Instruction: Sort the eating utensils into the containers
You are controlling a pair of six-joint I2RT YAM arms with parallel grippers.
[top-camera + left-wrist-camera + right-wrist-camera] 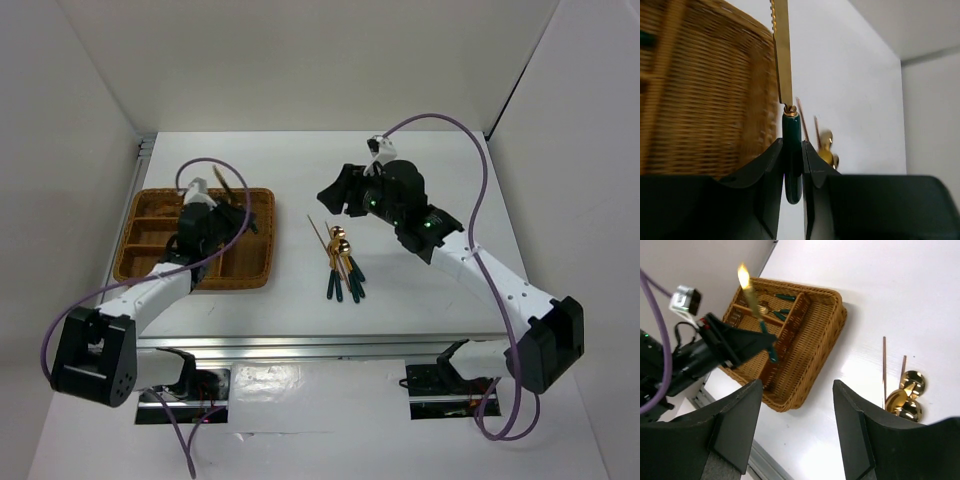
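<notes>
My left gripper [792,146] is shut on the dark teal handle of a knife [782,55], whose serrated gold blade points up. It hangs over the brown wicker tray [255,275], above its right side. From the right wrist view the knife [752,296] stands tilted over the tray [815,335], where a few teal-handled utensils [782,297] lie in a far compartment. My right gripper [797,425] is open and empty, raised above the table [335,195]. Below it lie gold spoons [342,262] with teal handles and thin chopsticks [318,232].
The tray's inner dividers [160,218] split it into several compartments. White walls close in the table on the left, back and right. A metal rail [300,345] runs along the near edge. Purple cables [470,160] loop from both arms.
</notes>
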